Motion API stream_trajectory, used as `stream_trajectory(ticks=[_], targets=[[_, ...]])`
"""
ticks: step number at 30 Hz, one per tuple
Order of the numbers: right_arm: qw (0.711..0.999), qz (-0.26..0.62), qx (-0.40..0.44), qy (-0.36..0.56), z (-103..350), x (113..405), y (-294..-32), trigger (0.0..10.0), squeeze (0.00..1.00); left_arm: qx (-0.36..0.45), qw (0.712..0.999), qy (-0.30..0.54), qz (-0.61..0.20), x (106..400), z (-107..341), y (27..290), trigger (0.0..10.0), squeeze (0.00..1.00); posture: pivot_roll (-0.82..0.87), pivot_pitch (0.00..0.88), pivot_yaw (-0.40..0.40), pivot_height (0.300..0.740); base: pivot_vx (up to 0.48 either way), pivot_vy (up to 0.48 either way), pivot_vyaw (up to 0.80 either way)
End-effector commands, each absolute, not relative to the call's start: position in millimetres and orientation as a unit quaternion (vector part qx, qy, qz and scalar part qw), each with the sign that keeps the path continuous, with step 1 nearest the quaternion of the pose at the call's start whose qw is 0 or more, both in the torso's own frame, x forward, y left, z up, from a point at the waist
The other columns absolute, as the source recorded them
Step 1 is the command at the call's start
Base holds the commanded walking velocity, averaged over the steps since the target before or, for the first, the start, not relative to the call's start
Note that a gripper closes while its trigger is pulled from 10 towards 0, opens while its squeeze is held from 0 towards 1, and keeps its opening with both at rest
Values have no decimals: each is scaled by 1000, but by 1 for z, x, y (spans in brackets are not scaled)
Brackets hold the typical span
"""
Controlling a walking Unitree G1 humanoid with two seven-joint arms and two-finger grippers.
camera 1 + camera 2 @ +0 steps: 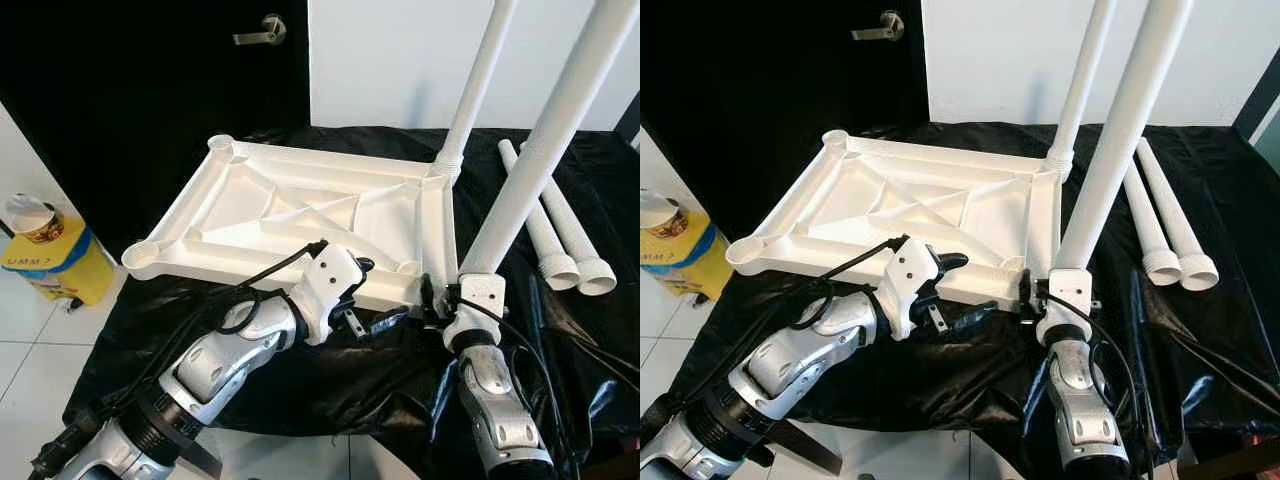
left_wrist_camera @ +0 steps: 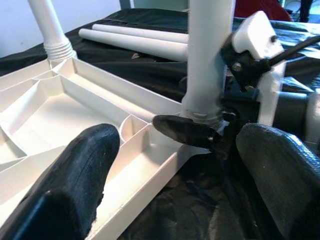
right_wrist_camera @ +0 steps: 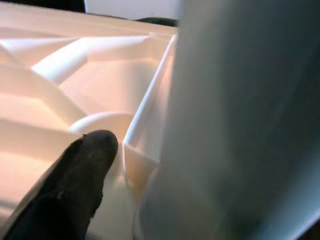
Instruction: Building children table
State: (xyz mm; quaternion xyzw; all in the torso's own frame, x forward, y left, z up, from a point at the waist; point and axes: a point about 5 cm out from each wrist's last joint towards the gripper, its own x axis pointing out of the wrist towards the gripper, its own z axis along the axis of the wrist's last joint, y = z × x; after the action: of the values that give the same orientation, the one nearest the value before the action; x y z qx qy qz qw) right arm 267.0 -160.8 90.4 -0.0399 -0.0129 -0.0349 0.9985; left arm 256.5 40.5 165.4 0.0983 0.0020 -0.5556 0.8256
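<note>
Currently upside down on the black plastic sheet (image 1: 330, 390) over the worktop: white moulded plastic tabletop (image 1: 290, 215), ribbed underside facing up, round leg sockets at the corners. One white tubular plastic leg (image 1: 478, 85) already standing upright in the far corner socket, directly beyond the right hand.

Right hand (image 1: 1040, 292) pinching a second white tubular leg (image 1: 1120, 140) near its lower end, held upright at the near corner socket of the tabletop, base at or in the socket; seating depth not discernible. One black finger (image 3: 70, 190) visible against the inner rim beside the leg in the right wrist view.

Left hand (image 1: 385, 300) low over the sheet, just beside the right hand and at the tabletop's near edge, fingers spread, gripping nothing. Both thick black fingertips (image 2: 75, 180) visible in the left wrist view, flanking the near corner and the held leg.

Two spare white tubular legs (image 1: 560, 235) lying side by side on the sheet, outboard of the right hand, flared ends toward the robot.

Yellow container (image 1: 50, 255) on the tiled floor, well outboard of the left hand. Dark door with metal lever handle (image 1: 260, 32) beyond the worktop.
</note>
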Motion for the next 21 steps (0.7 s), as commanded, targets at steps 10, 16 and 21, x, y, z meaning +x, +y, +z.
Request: stream_trajectory(ticks=[10,16,21], targets=[[997,17,-66,-23,87,249,-166,10000,0,166,826,51,-536,275,142,49,10000,0,-48,0,-8,740,0,0,0],[997,23,-71,-24,86,245,-171,10000,0,191,853,82,-480,291,131,58,10000,0,-54,4,-1,740,0,0,0],[996,32,-74,-27,87,242,-173,10000,0,217,866,87,-442,305,126,65,10000,0,-68,13,10,740,0,0,0]])
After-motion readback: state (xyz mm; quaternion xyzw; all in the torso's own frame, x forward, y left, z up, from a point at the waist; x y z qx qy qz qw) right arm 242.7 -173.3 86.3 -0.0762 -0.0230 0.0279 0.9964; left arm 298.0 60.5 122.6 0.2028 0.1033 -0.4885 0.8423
